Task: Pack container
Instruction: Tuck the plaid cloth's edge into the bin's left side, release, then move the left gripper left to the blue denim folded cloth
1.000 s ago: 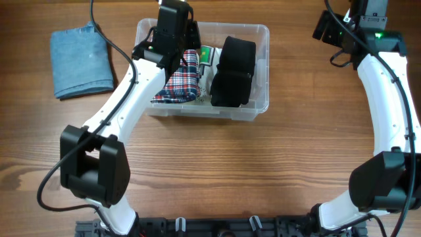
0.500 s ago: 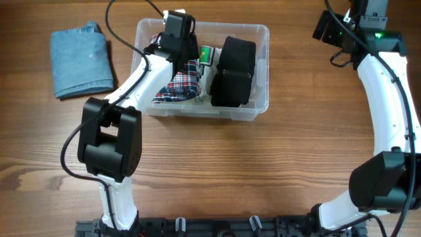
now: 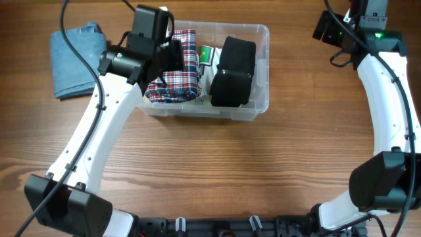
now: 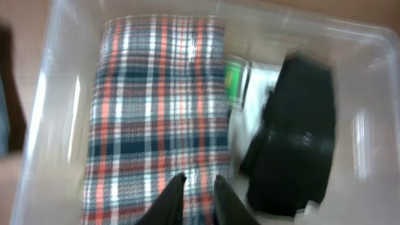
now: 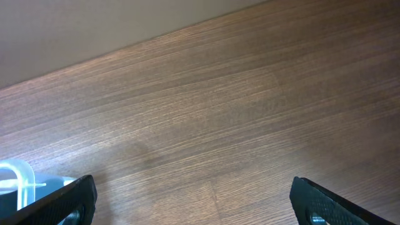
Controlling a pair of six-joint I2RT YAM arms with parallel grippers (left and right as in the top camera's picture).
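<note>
A wooden worktop (image 3: 263, 171) fills the scene, with the two white arms reaching in from the near edge. The left arm (image 3: 99, 138) stretches up to the container (image 3: 263, 72). The right arm (image 3: 388, 92) curves off to the far right corner, well apart from it.

The container sits at the far middle of the worktop, clear-walled. A folded blue cloth (image 3: 80, 60) lies on the wood to its left.

Inside, a black garment (image 3: 233, 71) takes the right half and a plaid garment (image 3: 176, 82) the left. A small green-marked item (image 3: 206, 54) shows between them, too blurred to make out.

The left end effector (image 4: 199, 194) hangs over the plaid garment, fingers drawn almost together with a thin gap. Through the blur I cannot tell whether they pinch the cloth. The right end effector (image 5: 192, 184) is spread wide over bare wood, gripping nothing.
</note>
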